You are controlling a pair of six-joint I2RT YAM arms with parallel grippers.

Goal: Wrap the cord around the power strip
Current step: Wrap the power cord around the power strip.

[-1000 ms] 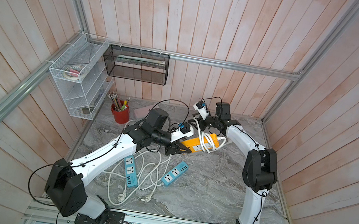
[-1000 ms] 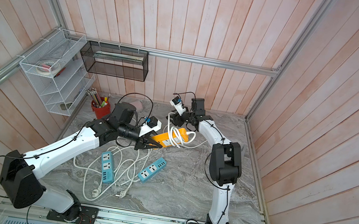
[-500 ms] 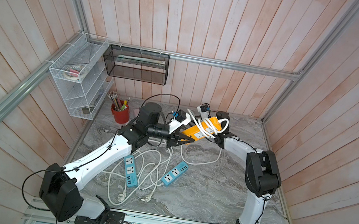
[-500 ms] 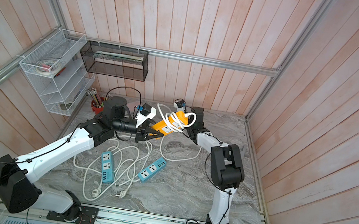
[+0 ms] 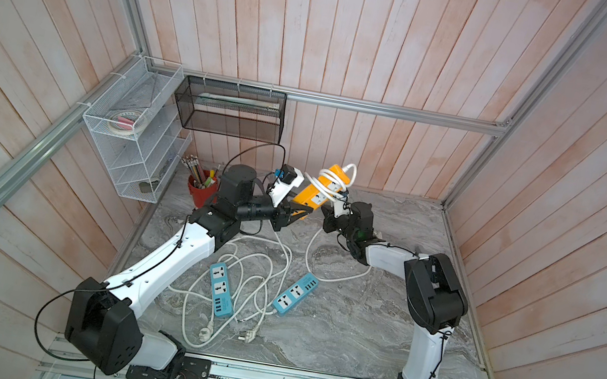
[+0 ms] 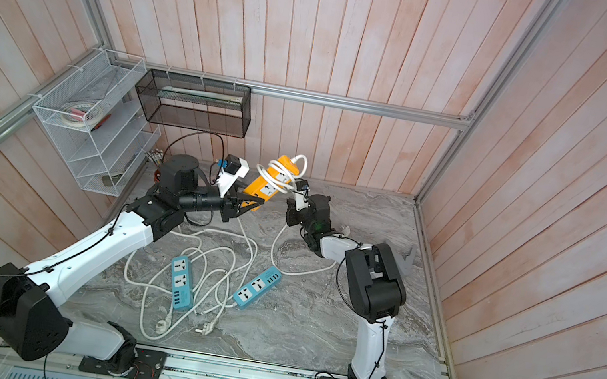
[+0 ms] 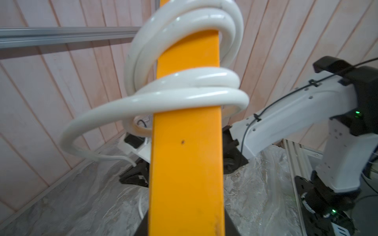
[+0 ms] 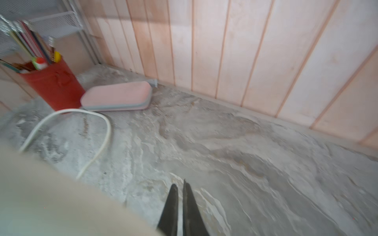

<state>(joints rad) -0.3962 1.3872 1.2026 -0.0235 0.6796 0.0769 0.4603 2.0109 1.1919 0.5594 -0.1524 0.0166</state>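
Observation:
The orange power strip [image 5: 318, 195] [image 6: 270, 181] is held up off the table, tilted, near the back wall. My left gripper [image 5: 294, 212] [image 6: 250, 203] is shut on its lower end. In the left wrist view the power strip [image 7: 186, 163] fills the middle, with my left gripper [image 7: 186, 226] at its base. The white cord [image 7: 184, 96] [image 5: 351, 173] goes round the upper half in several turns, and its free length hangs to the table [image 5: 310, 242]. My right gripper [image 5: 326, 223] [image 8: 180, 187] is shut on the cord, just right of and below the strip, apart from it.
Two blue power strips [image 5: 221, 290] [image 5: 295, 293] lie mid-table in a tangle of white cords, with plugs [image 5: 204, 335] near the front. A red pencil cup [image 5: 202, 189] and a pink case [image 8: 116, 96] sit at the back left. A wire shelf [image 5: 132, 143] and a black mesh basket [image 5: 233, 110] hang on the walls.
My left arm has raised the orange strip and swung it up toward the back wall. My right gripper, open at the strip's far end before, has let go, shut and dropped lower.

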